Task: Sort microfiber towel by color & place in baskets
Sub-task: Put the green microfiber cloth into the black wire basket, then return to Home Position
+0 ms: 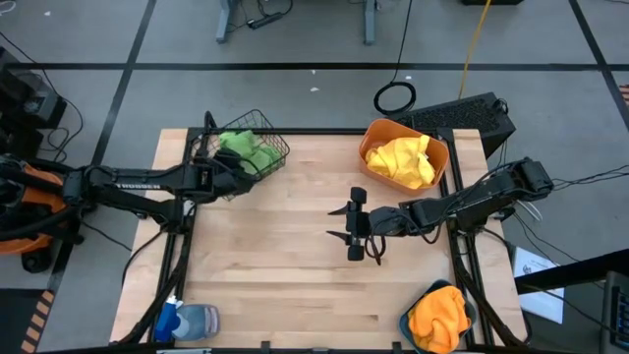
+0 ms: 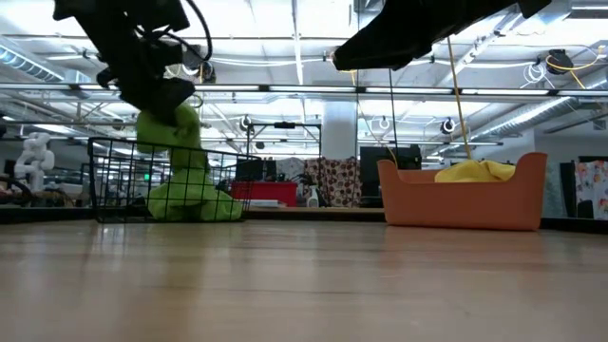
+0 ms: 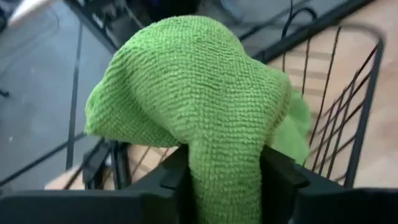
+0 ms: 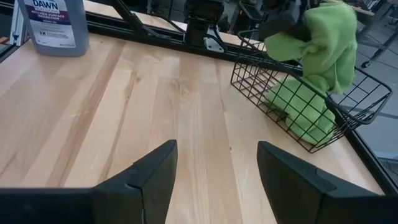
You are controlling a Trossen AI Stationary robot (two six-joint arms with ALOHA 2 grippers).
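Observation:
My left gripper [image 3: 227, 186] is over the black wire basket [image 1: 267, 147] at the table's far left corner, shut on a green towel [image 3: 193, 93]. A second green towel [image 4: 301, 109] lies inside that basket. My right gripper [image 4: 217, 168] is open above the bare middle of the table [image 1: 356, 228], holding nothing. Yellow towels [image 1: 403, 162] fill the orange basket [image 1: 371, 133] at the far right. Orange towels [image 1: 437, 320] lie in the dark teal basket [image 1: 405, 323] at the near right corner. My left gripper pinches a bunched part of the green towel [image 3: 227, 168] between its two fingers [image 3: 177, 177], coming from the table's left and slanting down. The towel bulges out past the fingers. It hangs slack [image 2: 173, 128] over the wire basket, down toward the green towel inside.
A blue-and-white Dawn bottle [image 1: 187, 323] lies at the table's near left corner. The wooden tabletop [image 1: 285, 256] is bare between the baskets. The table's dark frame rails [image 1: 182, 236] run along its left and right sides.

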